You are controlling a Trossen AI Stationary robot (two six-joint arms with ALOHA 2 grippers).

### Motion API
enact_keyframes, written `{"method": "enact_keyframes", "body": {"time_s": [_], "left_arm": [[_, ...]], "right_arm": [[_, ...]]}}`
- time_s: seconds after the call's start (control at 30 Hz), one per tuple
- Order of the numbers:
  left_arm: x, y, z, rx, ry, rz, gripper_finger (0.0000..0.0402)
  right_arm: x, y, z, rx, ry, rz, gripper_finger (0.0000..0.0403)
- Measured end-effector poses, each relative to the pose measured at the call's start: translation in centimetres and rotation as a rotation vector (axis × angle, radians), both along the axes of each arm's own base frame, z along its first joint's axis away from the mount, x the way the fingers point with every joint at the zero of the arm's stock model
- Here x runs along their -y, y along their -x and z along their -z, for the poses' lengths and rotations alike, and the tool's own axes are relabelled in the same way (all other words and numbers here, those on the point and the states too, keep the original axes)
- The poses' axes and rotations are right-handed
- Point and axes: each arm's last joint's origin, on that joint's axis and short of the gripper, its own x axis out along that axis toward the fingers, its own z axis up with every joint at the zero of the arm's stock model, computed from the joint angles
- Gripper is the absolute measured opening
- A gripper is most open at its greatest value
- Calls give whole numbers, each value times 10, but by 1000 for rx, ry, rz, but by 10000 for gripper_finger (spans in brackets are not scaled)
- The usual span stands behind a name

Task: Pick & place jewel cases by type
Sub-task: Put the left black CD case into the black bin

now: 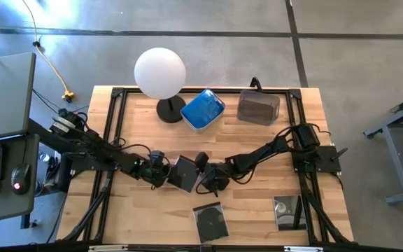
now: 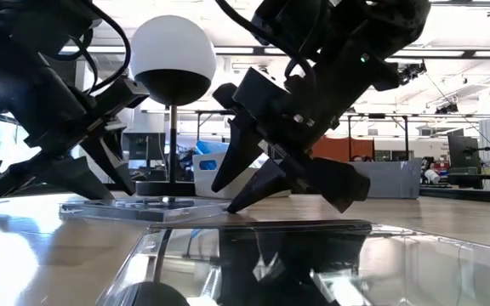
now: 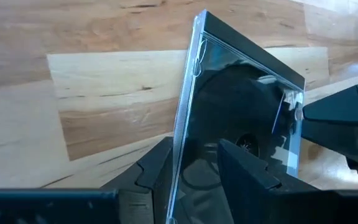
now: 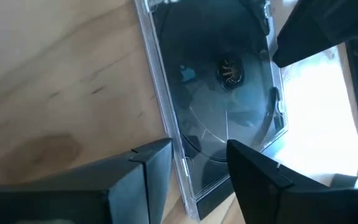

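A clear jewel case with a black inside (image 1: pixel 184 173) sits mid-table between my two grippers, almost level and low over the wood (image 2: pixel 143 206). My left gripper (image 1: pixel 162 170) is part open at its left edge. My right gripper (image 1: pixel 203 175) is part open at its right edge. Two more clear cases lie flat near the table's near edge, one in the middle (image 1: pixel 210 221) and one to the right (image 1: pixel 287 212). A tub of blue cases (image 1: pixel 203 110) and a tub with dark contents (image 1: pixel 258 107) stand at the far edge. My left gripper (image 3: pixel 194 171) has its two fingers apart at the case's left edge (image 3: pixel 180 163). It comes slanting down from the table's left. The case lies almost level; whether it is clear of the table, I cannot tell. My right gripper (image 4: pixel 199 168) has its two fingers apart at the case's opposite edge near a corner (image 4: pixel 188 186). It comes slanting down from the table's right (image 2: pixel 232 204).
A lamp with a white globe (image 1: pixel 159 73) stands at the far edge, left of the tubs. Black frame rails (image 1: pixel 110 140) run along the table's left and right sides. Bare wood lies left of the near cases (image 1: pixel 145 217).
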Motion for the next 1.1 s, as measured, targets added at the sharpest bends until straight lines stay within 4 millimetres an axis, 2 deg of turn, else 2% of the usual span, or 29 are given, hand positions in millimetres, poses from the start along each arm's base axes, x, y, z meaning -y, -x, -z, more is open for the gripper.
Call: {"method": "enact_keyframes", "body": {"time_s": [0.2,0.47,0.63,0.87,1.1], "left_arm": [[0,-1,-1,4,8,2,124],[3,-5,-4,44,-43,78,124],[3,-6,-5,48,-46,79,124],[5,-7,-6,59,-27,91,124],[5,-7,-7,54,-30,88,124]], "right_arm": [[-9,3,0,-9,12,-24,149],[4,1,0,-11,4,-5,149],[2,1,1,-26,27,-51,149],[-10,4,-1,-10,225,-67,149],[-14,6,-17,29,256,-79,149]]}}
